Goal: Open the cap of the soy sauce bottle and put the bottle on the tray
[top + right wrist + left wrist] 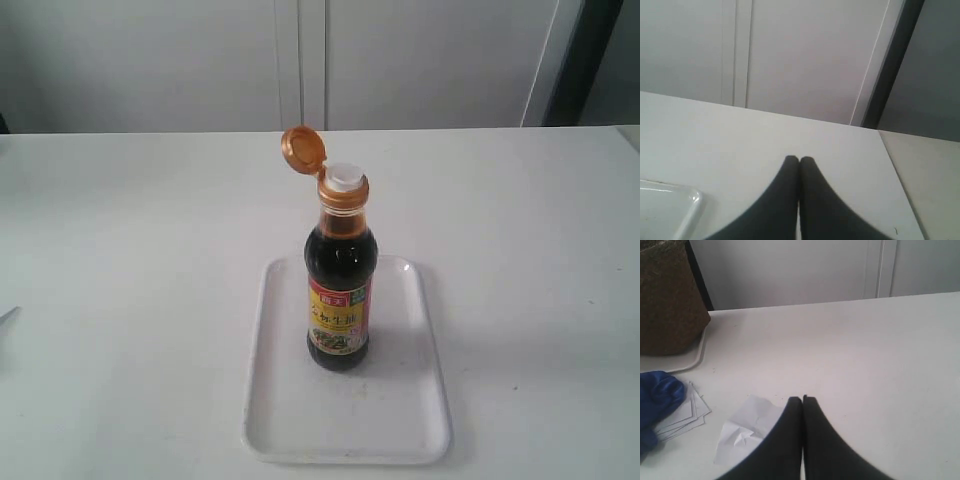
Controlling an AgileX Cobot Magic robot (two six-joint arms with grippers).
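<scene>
bottle (338, 300) on tray (290, 420), right hand (799, 159) apart

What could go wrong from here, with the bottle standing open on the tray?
The soy sauce bottle stands upright on the tray with its cap flipped open and the white spout bare. Tall and narrow, it could tip at a knock and spill sauce. The right gripper, shut and empty, is near a corner of the tray, so a careless move might jog the tray.
</scene>
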